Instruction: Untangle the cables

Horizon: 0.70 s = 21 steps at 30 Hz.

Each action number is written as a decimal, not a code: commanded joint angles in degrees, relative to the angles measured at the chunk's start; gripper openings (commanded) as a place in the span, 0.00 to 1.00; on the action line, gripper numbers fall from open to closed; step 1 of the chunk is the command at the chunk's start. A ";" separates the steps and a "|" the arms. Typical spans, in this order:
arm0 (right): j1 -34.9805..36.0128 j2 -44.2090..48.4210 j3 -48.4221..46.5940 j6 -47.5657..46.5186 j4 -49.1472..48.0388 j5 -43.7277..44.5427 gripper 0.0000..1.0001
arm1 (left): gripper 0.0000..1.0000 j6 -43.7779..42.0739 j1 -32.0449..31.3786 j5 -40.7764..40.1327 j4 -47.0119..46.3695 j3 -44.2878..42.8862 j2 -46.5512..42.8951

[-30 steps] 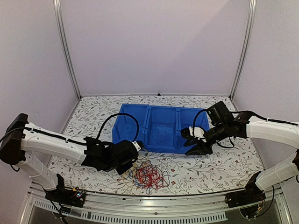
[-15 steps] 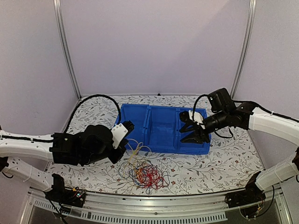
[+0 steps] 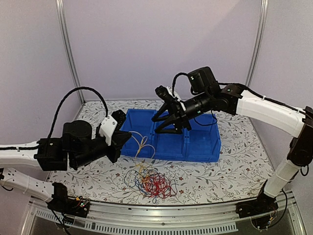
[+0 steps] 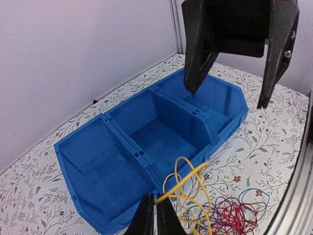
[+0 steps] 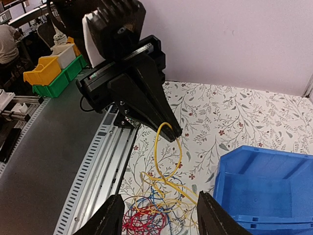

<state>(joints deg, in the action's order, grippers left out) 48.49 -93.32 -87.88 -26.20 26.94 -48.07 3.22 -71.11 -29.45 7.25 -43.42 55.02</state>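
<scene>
left gripper [image 4: 155,204] pinched shut on a yellow cable [image 4: 185,180] rising from the cables [image 3: 152,182] heaped on the table [image 3: 234,171] beside the blue bin [image 3: 201,145], right gripper [image 3: 167,124] wide and empty; further lifting could have cinched knots or dragged the heap, as the strand's lower end seemed buried.

Bright even light, faint soft shadows

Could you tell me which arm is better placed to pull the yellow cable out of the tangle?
Left. The left gripper is shut on the yellow cable, lifted above the tangle; the right gripper hangs open above the bin, empty.
</scene>
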 commanded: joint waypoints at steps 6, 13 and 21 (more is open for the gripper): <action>4.21 -10.31 -3.28 7.77 0.06 -6.73 0.46 | 0.00 0.45 -1.09 1.07 -6.09 1.63 0.89; 4.25 -10.66 -2.42 11.59 -5.25 -10.92 0.45 | 0.00 0.41 -1.05 1.24 -9.21 3.10 0.85; 4.42 -13.94 -6.15 13.79 -4.01 -12.97 0.00 | 0.00 1.90 -1.11 -0.46 -11.71 4.72 1.48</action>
<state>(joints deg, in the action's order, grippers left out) 52.62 -105.45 -91.66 -14.20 23.16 -58.59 3.66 -71.46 -28.73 -0.73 -40.21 55.99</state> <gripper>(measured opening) 0.055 0.002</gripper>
